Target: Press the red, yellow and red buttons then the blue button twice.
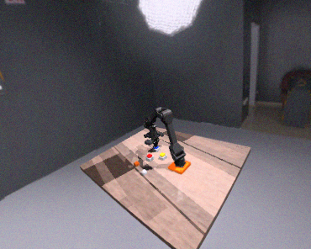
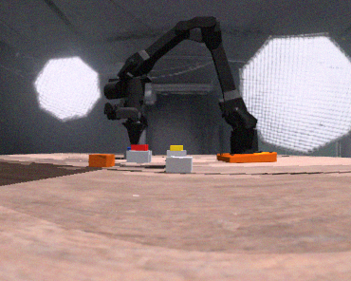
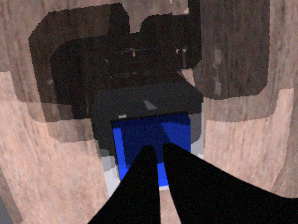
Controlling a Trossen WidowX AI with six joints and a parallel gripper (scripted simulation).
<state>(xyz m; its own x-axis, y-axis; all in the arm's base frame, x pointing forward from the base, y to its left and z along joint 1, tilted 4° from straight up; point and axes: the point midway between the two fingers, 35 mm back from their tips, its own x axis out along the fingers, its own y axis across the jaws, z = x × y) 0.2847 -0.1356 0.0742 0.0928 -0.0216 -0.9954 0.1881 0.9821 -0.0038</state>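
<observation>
My gripper (image 1: 152,145) (image 2: 135,140) (image 3: 157,153) is shut and empty, pointing straight down. Its tips are right over the blue button (image 3: 141,137) (image 1: 156,148), very close to its cap; I cannot tell if they touch it. In the exterior view the blue button is almost hidden behind the red button (image 2: 139,147) (image 1: 150,156). The yellow button (image 2: 176,148) (image 1: 162,155) stands to the right of the red one. Each button sits on a grey housing.
An orange block (image 2: 101,159) (image 1: 136,163) lies left of the buttons, and a white block (image 2: 178,164) (image 1: 144,172) lies in front of them. The arm's orange base (image 2: 247,157) (image 1: 179,166) is at the right. All stand on a wooden board (image 1: 208,189).
</observation>
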